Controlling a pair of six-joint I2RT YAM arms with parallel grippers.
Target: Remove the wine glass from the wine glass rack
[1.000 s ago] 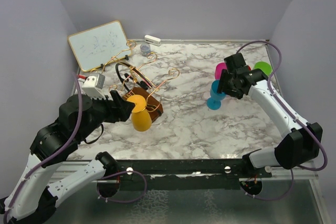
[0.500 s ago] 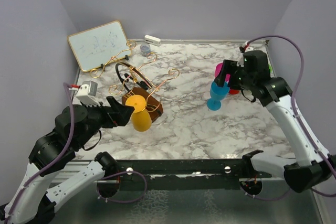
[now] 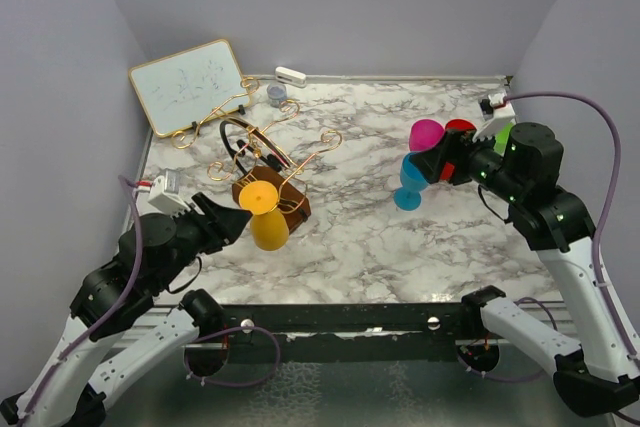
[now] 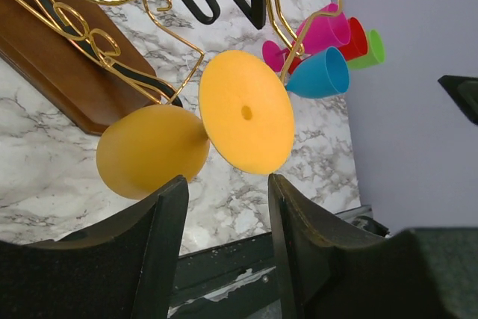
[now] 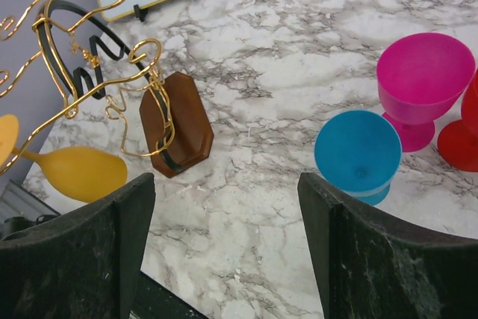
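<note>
The wine glass rack (image 3: 262, 152) is a gold wire stand on a dark brown wooden base (image 3: 293, 205); it also shows in the left wrist view (image 4: 89, 42) and the right wrist view (image 5: 112, 87). A yellow wine glass (image 3: 267, 219) hangs upside down from one of its arms, its round foot (image 4: 246, 112) above its bowl (image 4: 153, 151). It shows at the left edge of the right wrist view (image 5: 75, 173). My left gripper (image 3: 226, 224) (image 4: 224, 211) is open and empty, just short of the glass. My right gripper (image 3: 443, 163) (image 5: 224, 218) is open and empty, high beside the blue glass.
Blue (image 3: 409, 183), pink (image 3: 427, 134), red (image 3: 460, 128) and green (image 3: 500, 131) glasses stand upright at the right; blue (image 5: 357, 153) and pink (image 5: 424, 80) lie under the right wrist. A whiteboard (image 3: 188, 85), a small grey pot (image 3: 277, 94) and a white object (image 3: 290, 75) stand at the back left.
My left gripper has come down a little, still close to the yellow glass. My right arm has risen, still close to the blue glass.
</note>
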